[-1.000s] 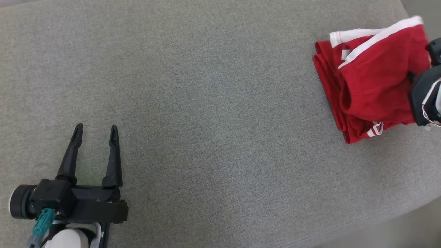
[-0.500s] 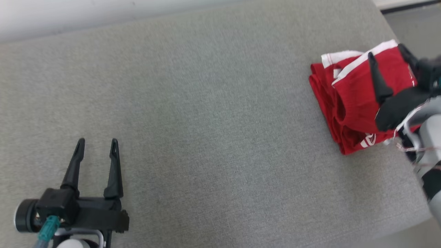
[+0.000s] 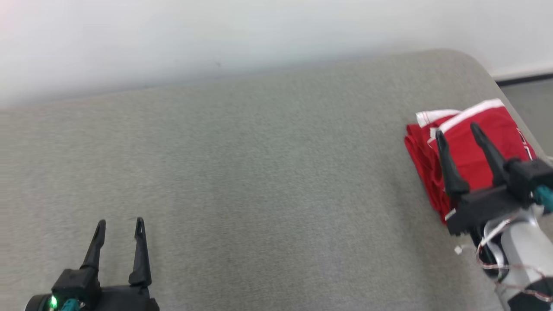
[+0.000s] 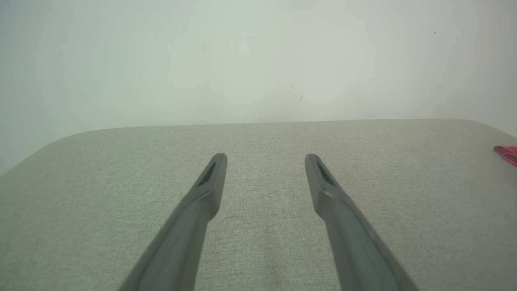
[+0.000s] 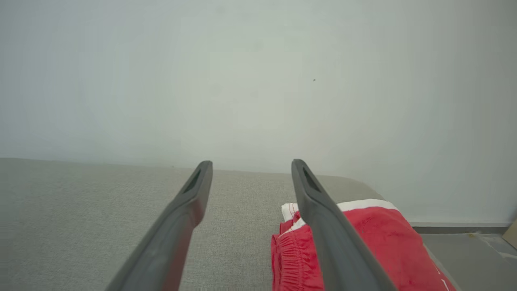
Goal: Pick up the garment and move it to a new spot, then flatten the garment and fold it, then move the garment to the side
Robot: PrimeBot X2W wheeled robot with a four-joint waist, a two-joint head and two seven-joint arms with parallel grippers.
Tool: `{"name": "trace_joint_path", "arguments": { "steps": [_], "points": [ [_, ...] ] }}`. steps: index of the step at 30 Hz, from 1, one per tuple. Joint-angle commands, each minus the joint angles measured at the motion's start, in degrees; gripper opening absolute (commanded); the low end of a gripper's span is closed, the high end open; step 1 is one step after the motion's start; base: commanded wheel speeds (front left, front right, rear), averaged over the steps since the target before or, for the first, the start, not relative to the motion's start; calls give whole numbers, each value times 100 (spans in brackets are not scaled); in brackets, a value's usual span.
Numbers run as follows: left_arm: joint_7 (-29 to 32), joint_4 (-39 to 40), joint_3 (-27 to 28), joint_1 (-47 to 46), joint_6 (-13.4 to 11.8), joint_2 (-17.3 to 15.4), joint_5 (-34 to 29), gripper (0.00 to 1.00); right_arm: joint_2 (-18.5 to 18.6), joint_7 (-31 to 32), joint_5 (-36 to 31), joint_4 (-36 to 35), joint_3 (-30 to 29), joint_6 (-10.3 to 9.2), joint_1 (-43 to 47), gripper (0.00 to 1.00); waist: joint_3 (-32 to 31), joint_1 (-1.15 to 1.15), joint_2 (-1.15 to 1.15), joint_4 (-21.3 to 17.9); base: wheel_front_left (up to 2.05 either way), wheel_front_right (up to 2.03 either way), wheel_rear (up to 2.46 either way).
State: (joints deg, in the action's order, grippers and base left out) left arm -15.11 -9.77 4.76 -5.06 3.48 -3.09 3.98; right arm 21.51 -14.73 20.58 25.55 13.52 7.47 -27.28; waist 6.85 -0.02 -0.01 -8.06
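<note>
The garment (image 3: pixel 471 149) is a red piece with white trim, folded into a thick stack near the right end of the grey cushion (image 3: pixel 259 181). It also appears in the right wrist view as the garment (image 5: pixel 379 250) and as a red sliver (image 4: pixel 507 153) in the left wrist view. My right gripper (image 3: pixel 458 131) hovers above the garment with its fingers (image 5: pixel 319 210) spread open and nothing between them. Far off at the lower left, my left gripper (image 3: pixel 119 224) is open and empty over bare cushion.
A pale wall (image 3: pixel 216 34) runs behind the cushion. The cushion's rounded right corner (image 3: pixel 479 65) drops to a grey floor (image 3: pixel 531 97) just beyond the garment. Broad bare fabric lies between the two grippers.
The head camera has tilted up, bringing the wall into view. My right gripper has opened the rest of the way and lifted higher above the garment; the garment stays folded at the right end.
</note>
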Motion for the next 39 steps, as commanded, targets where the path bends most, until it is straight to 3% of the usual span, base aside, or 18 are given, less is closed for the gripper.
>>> {"name": "trace_joint_path", "arguments": {
  "steps": [1,14,23,39],
  "points": [
    [0,-59,42,133,-40,0,52,100,-110,-32,-41,-75,-101,0,259,100,-382,2,1,390,0,0,0],
    [-1,-126,28,766,-181,20,285,100,-772,-49,-354,-381,-649,0,1550,100,-839,2,1,854,0,0,0],
    [-1,32,-43,1034,-281,21,424,100,-1082,-48,-508,-360,-737,0,1794,100,-933,2,1,829,0,0,0],
    [-1,130,-144,1021,-282,20,380,100,-1278,-49,-494,-323,-717,0,1925,100,-917,2,1,653,0,0,0]
  ]
}}
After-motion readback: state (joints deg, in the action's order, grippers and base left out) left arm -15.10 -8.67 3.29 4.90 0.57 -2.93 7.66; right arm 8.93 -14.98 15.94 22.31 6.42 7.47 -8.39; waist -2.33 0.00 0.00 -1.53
